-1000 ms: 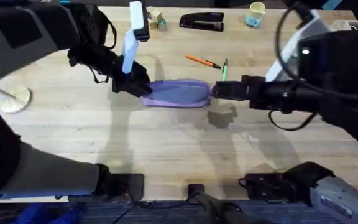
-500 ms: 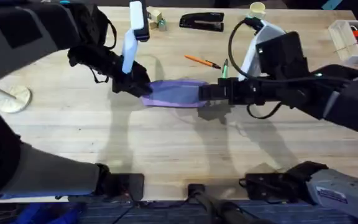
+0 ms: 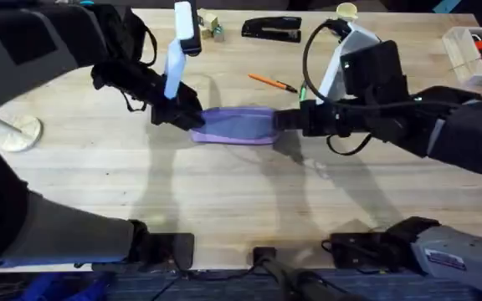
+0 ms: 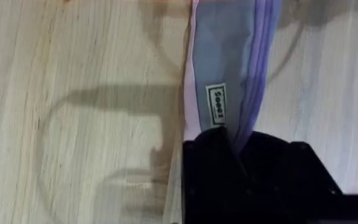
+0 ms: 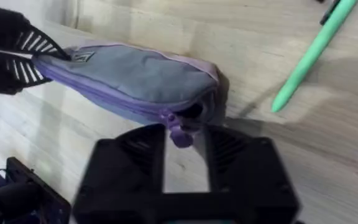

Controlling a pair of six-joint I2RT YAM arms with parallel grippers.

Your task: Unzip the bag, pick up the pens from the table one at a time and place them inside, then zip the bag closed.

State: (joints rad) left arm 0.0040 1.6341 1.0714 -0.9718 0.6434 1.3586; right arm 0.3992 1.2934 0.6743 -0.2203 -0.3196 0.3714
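The lavender bag (image 3: 237,125) lies mid-table with its zipper along the top. My left gripper (image 3: 189,117) is shut on its left end, and the left wrist view shows the black fingers pinching the fabric (image 4: 225,93) just below a small label. My right gripper (image 3: 279,121) is at the bag's right end, fingers slightly open. The purple zipper pull (image 5: 180,134) hangs at the mouth of the gap between them. The zip (image 5: 123,102) is closed except for a small dark gap by the pull. The orange pen (image 3: 270,82) and green pen (image 3: 303,90) (image 5: 312,53) lie on the table behind the bag.
A black stapler (image 3: 271,29), a small cup (image 3: 346,15) and small items stand along the far edge. A white box (image 3: 469,46) sits at the far right and a round disc (image 3: 15,131) at the left. Bare wooden table (image 3: 224,201) lies in front of the bag.
My right arm swung left and in, bringing its gripper from beside the bag's right end onto the zipper pull. The left gripper and bag stayed put.
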